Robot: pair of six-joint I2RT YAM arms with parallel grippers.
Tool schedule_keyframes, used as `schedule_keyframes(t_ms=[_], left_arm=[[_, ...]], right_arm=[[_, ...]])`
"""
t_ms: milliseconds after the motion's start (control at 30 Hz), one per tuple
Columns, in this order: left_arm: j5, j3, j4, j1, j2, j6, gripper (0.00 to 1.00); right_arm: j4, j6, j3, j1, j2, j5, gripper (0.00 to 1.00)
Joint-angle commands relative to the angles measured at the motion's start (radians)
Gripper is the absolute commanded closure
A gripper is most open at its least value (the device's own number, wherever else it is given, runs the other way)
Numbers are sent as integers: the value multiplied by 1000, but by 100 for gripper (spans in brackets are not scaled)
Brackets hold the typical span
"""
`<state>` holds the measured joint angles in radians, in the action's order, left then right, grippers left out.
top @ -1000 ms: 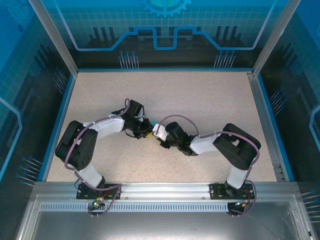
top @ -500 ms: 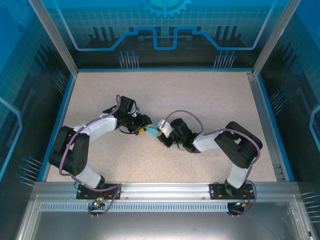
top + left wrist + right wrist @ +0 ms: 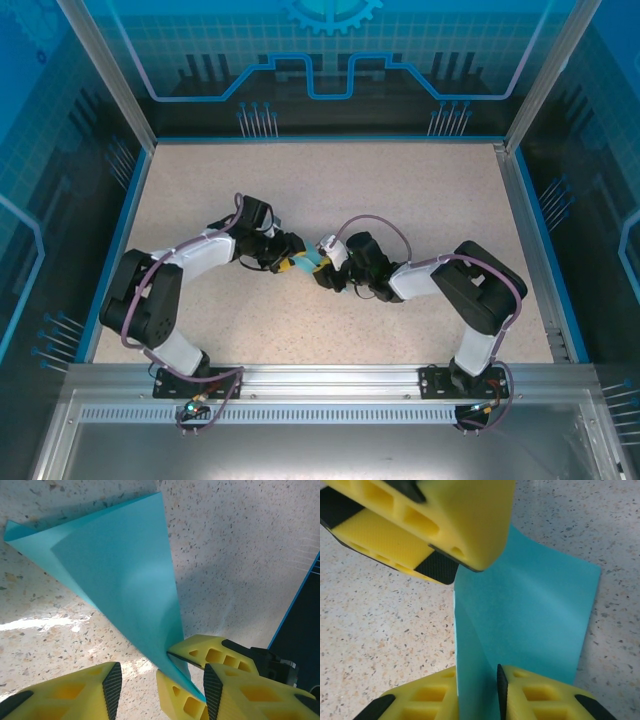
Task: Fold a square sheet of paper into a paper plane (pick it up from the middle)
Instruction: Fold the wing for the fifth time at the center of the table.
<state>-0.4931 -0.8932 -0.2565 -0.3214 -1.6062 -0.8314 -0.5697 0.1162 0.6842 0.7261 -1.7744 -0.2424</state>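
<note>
The light cyan-blue paper is folded to a slim pointed shape and stands a little off the table between the two arms. In the left wrist view the paper fans up and left from its tip. My right gripper is closing on the paper, which stands on edge between its pads. Its yellow fingers stand either side of the tip in the left wrist view. My left gripper is open, its pads either side of that tip and off the paper. In the top view the left gripper meets the right gripper at mid table.
The speckled beige table has a blue rim at the back and metal rails at the sides. Blue glass walls enclose the cell. Both arms bend inward, elbows near the front edge.
My left gripper has opened and let go of the paper, and its arm has swung slightly left. The right gripper keeps the paper between its jaws, which have eased a little.
</note>
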Motion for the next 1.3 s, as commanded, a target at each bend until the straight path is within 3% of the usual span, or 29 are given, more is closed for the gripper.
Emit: schedule_keyframes(t_ms=[0,167,533,633,1067,1267], left_arm=[[-29,12,2,1,-20,10,51],[-25,12,2,1,-11,10,50],[28,68,58,1,70,-1,41],[24,92,94,1,75,-9,41],[16,141,179,1,60,-19,41],[-1,149,233,0,33,-21,50]], right_arm=[[-10,41,13,-15,-19,-39,79],[19,86,31,-23,-35,-30,86],[130,317,134,-67,-115,-160,100],[225,368,190,-79,-148,-197,100],[180,497,189,-98,-190,-263,100],[159,539,187,-108,-207,-292,100]])
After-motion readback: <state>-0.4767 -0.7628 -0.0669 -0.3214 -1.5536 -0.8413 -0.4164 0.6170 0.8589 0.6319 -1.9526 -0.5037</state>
